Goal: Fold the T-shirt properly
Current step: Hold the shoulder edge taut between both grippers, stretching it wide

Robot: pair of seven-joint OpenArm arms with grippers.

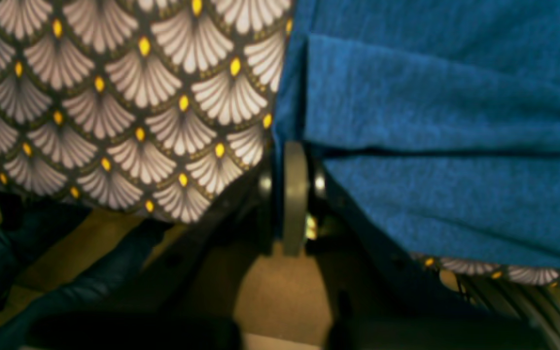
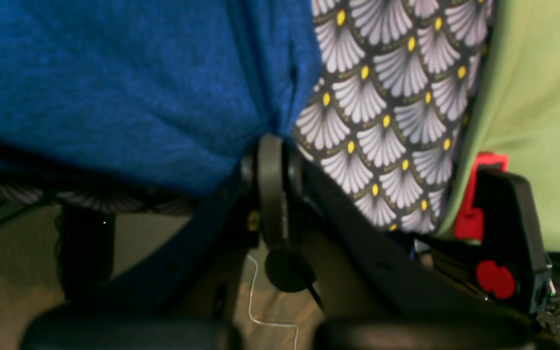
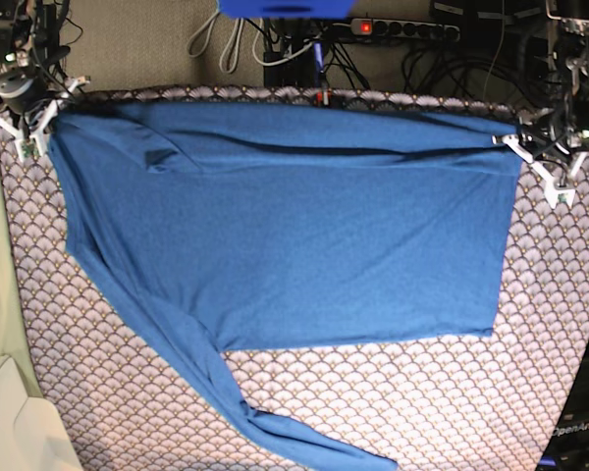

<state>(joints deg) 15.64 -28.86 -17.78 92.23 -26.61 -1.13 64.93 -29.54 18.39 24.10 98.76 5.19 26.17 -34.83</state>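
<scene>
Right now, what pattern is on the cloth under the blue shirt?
Grey-white fan-shaped scallops with small yellow dots on the cloth, clearest in the left wrist view.

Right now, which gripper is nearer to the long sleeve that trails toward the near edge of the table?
The right gripper. It holds the T-shirt corner on the side where the sleeve hangs; the left gripper holds the opposite corner.

Inboard of the left gripper (image 3: pixel 526 145) and the right gripper (image 3: pixel 41 118), the T-shirt (image 3: pixel 294 226) covers most of the scallop-patterned cloth (image 3: pixel 422 402). Open patterned cloth lies nearer the front edge. Behind both grippers, cables and a power strip (image 3: pixel 402 29) crowd the floor.
</scene>
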